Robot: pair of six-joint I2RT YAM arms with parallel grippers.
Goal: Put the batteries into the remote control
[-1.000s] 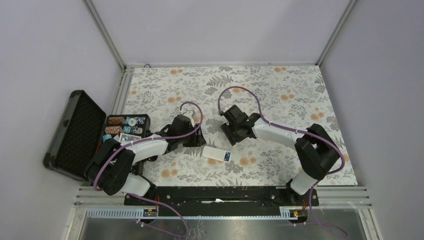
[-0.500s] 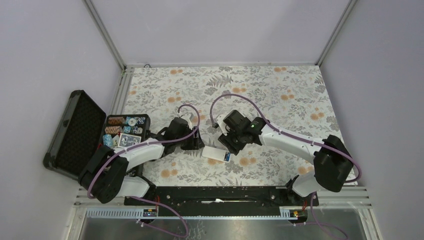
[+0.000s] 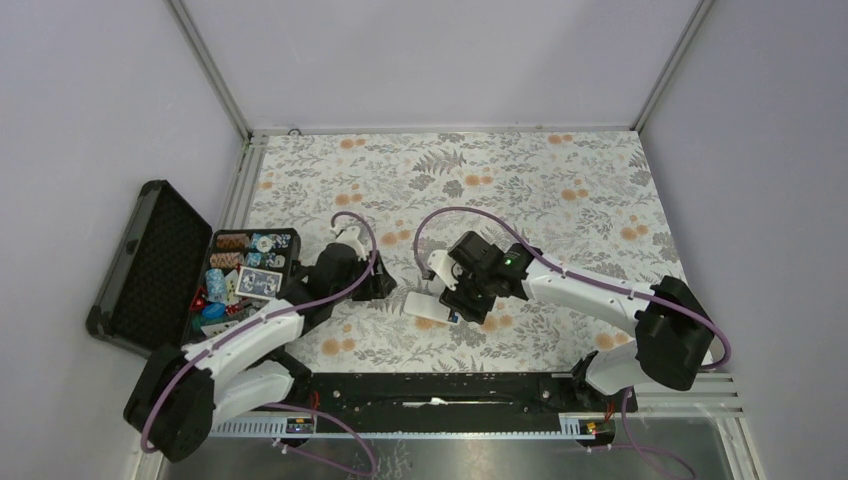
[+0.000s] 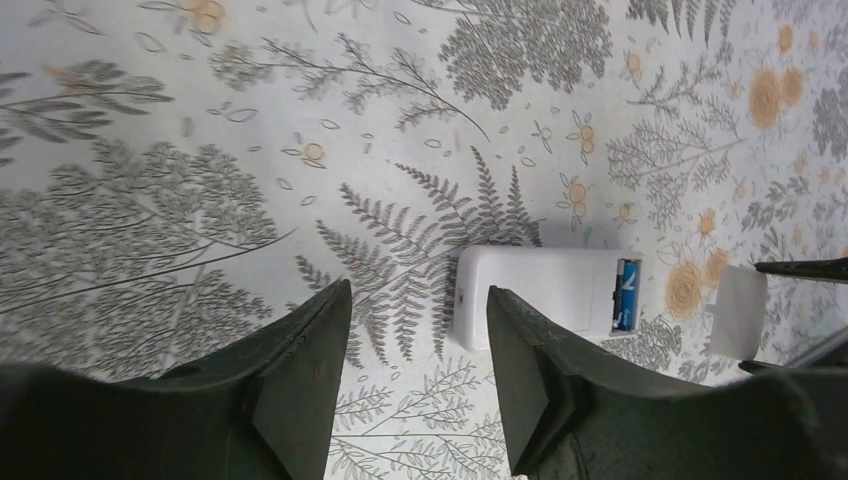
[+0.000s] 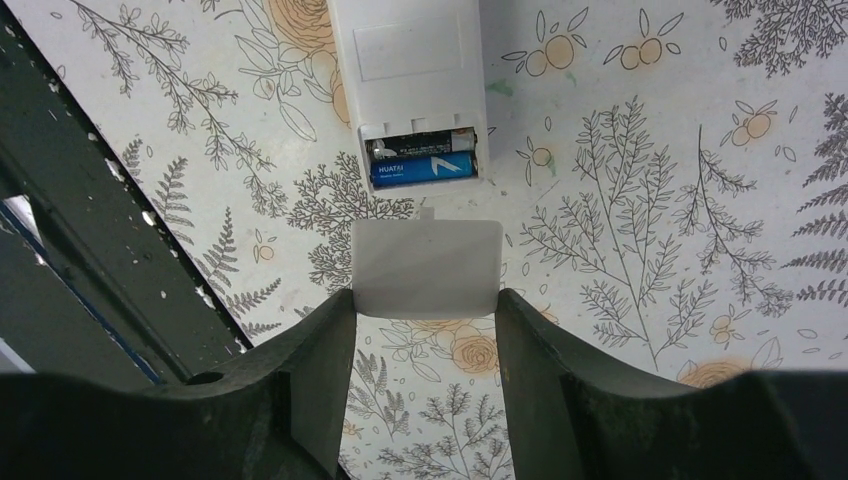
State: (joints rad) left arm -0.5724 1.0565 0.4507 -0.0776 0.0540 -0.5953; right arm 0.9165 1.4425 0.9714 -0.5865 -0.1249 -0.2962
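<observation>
The remote control [image 5: 415,70] lies just beyond right hand [image 5: 425,298], which grips cover [image 5: 425,255].

Right fingers [image 5: 300,400] nearer, beside remote control [image 5: 410,60] (gripping cover [image 5: 425,265])

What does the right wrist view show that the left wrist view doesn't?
Right wrist only: the second, dark battery beside the blue battery. Left wrist only: the remote control's full white back, and the open, empty left gripper. Both: the blue battery seated in the remote, and the right gripper pinching the detached cover.
</observation>
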